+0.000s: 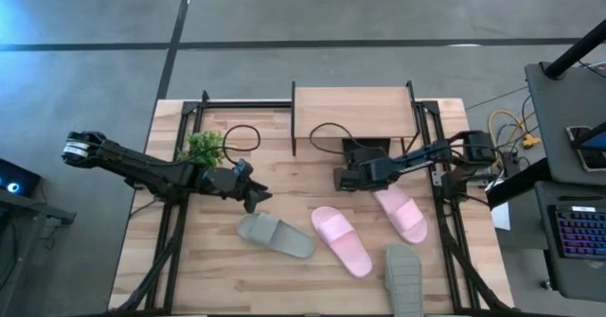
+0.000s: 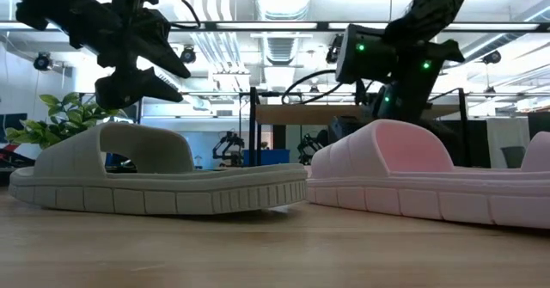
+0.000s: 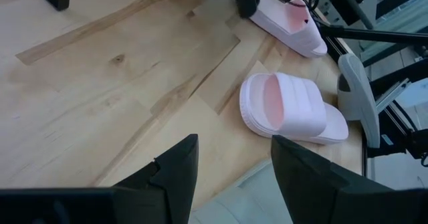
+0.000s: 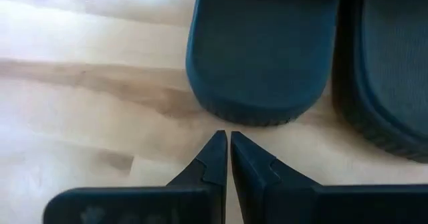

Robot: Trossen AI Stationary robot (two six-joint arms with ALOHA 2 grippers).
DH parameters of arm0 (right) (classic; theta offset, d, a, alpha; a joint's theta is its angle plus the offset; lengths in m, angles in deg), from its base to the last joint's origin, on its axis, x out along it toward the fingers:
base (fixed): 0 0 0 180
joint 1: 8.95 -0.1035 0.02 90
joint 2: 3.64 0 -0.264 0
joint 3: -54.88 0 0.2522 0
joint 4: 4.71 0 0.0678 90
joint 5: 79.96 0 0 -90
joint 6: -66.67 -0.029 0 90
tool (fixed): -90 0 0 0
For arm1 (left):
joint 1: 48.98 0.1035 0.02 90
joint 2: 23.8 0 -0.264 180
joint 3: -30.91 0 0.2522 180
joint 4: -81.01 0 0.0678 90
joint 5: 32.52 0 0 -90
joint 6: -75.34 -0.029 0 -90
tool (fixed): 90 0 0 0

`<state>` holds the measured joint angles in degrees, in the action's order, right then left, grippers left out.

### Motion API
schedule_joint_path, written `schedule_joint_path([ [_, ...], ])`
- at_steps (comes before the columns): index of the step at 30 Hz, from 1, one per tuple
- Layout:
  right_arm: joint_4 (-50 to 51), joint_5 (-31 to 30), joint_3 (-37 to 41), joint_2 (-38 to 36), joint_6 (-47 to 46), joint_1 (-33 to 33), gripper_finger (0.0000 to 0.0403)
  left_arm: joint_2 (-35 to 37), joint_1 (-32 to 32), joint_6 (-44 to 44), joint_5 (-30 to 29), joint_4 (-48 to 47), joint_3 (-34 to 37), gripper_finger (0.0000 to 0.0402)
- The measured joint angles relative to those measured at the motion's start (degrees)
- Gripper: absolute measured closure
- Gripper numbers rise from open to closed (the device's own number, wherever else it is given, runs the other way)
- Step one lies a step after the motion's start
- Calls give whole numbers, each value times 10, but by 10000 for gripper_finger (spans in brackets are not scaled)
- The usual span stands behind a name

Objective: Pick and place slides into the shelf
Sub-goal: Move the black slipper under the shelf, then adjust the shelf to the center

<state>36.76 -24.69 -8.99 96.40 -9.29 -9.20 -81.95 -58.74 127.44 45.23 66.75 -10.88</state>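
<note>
High view: my left gripper hangs above the strap end of the light grey open-toed rubber slide lying mid-table, fingers parted, holding nothing. Left wrist view confirms it: both dark fingers stand apart over the grey sole edge.

My right gripper sits just in front of the low shelf with the pale wooden plank top. In the right wrist view its tips are pressed together and empty, pointing at the two black slides lying side by side on the table, seemingly under the shelf.

Two pale pink slides lie between the grey one and the table's right edge; a second grey slide lies near the front edge. A small green plant stands by the left arm.

Step in hand, I judge: my right gripper leaving the black slides for a pink slide. Next I'd move it to the nearer pink slide, open it, close on the strap or side wall, then lift toward the shelf, avoiding the left arm.
</note>
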Motion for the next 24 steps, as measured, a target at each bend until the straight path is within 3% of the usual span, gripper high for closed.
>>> schedule_joint_path([
  [6, 1, 9, 0, 2, 20, 16, 390, 0, 0, 0, 0, 0, 0, 228],
  [10, 4, 59, -3, -10, 37, 9, 390, 0, 0, 0, 0, 0, 0, 228],
  [15, 6, 110, -8, -39, 37, -38, 390, 0, 0, 0, 1, 0, 0, 228],
  [24, 3, 127, -10, -84, 17, -121, 390, 0, 0, 0, -3, 1, 0, 228],
])
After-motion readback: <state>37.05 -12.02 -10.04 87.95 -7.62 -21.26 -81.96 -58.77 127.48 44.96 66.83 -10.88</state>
